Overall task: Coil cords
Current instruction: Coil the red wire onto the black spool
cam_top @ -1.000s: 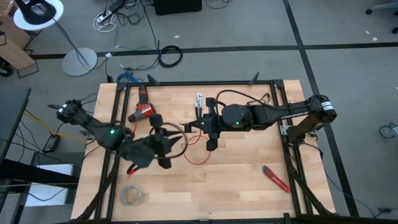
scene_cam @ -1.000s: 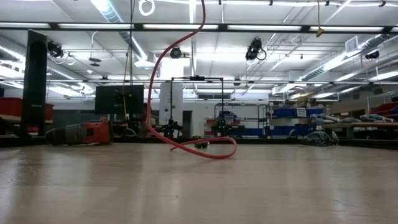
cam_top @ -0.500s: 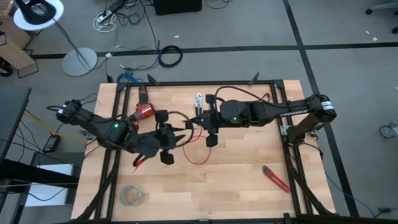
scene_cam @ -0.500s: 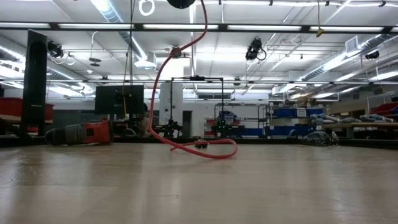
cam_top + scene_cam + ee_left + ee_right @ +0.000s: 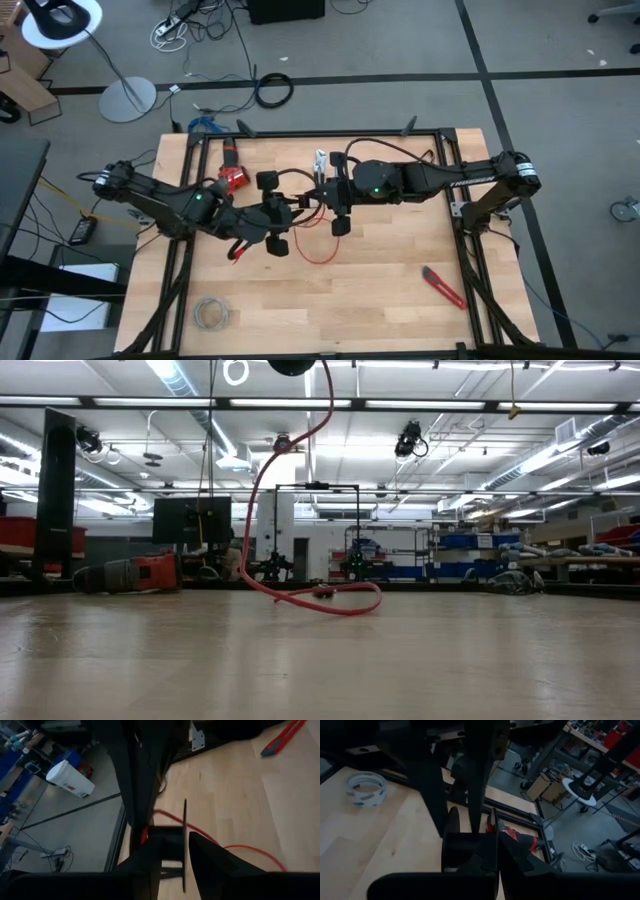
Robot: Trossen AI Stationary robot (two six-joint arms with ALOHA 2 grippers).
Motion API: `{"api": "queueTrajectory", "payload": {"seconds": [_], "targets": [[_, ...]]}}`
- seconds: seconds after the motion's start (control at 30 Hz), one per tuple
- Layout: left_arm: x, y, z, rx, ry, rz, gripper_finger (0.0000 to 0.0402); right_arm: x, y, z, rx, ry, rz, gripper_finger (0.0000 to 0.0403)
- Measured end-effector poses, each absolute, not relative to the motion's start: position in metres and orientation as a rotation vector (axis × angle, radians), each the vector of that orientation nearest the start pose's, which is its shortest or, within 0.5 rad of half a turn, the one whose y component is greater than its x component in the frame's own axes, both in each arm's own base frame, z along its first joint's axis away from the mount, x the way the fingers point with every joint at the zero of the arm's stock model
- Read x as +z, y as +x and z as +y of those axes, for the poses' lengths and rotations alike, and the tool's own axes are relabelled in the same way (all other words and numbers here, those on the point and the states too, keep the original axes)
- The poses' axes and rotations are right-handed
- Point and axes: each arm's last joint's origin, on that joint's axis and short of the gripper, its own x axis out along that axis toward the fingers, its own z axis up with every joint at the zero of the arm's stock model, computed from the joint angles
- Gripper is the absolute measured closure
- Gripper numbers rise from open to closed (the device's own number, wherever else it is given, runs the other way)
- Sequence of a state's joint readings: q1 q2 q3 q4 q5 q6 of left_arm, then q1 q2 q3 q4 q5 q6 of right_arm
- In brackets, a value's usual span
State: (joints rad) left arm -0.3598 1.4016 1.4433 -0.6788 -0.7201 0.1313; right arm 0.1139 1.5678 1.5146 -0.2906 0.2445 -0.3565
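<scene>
**High view: both grippers met over the red wire at table centre**

High view showed the left gripper (image 5: 290, 212) and the right gripper (image 5: 322, 200) nearly touching just above the table's middle. The right gripper's fingers were pressed fully together on the red wire (image 5: 318, 250), pinching its upper end. The left gripper's fingers (image 5: 210, 860) stood narrowly apart, with the wire running between or just behind them; whether they gripped it I could not tell.

From the grippers the wire dropped toward 6 o'clock and lay in one loose open curve on the table (image 5: 400, 290). In the low view it hung down in an arc and ended in a flat loop on the wood.

No tidy coil existed yet, by my judgement; gathering the slack into turns remained.

Compared with a second earlier, the left arm had swung from about 7 o'clock of centre up toward the right gripper, and its fingers had widened slightly. The right arm had barely shifted.
</scene>
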Motion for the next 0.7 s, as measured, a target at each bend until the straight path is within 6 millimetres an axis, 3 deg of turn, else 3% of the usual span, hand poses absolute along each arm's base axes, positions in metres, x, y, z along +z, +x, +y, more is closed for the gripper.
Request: {"api": "queueTrajectory", "payload": {"seconds": [0.4, 0.7], "targets": [[0.3761, 0.2855, -0.0831, 0.301, 0.493, 0.589, 0.0308, 0.3812, 0.3557, 0.0333, -0.063, -0.415, 0.367, 0.0403], [0.3765, 0.2849, -0.0820, 0.337, 0.509, 0.589, 0.0393, 0.3824, 0.3562, 0.0321, -0.095, -0.424, 0.359, 0.0403]]}}
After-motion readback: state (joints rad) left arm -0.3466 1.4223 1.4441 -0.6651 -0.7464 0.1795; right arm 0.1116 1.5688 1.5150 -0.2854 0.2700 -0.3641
